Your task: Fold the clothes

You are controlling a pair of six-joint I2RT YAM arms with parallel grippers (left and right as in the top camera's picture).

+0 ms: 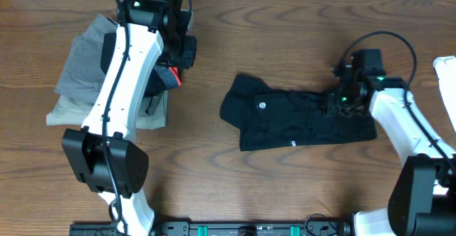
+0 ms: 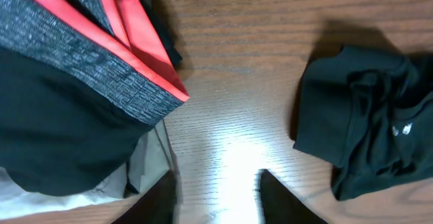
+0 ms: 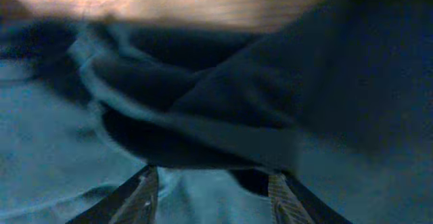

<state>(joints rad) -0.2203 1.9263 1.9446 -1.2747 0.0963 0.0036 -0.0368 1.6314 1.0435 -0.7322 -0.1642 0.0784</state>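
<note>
The clothes, a black T-shirt, lie folded into a rough rectangle at the middle of the wooden table, a small white mark on top. My right gripper hovers low over the shirt's right end. In the right wrist view its jaws stand open above rumpled black fabric, gripping nothing. My left gripper is at the far left beside the garment pile. The left wrist view shows it open over bare wood, with the shirt off to the right.
A pile of grey folded garments lies at the left, over a beige one. A smaller black garment with a grey-and-red waistband lies on that pile by my left gripper. A white object sits at the right edge.
</note>
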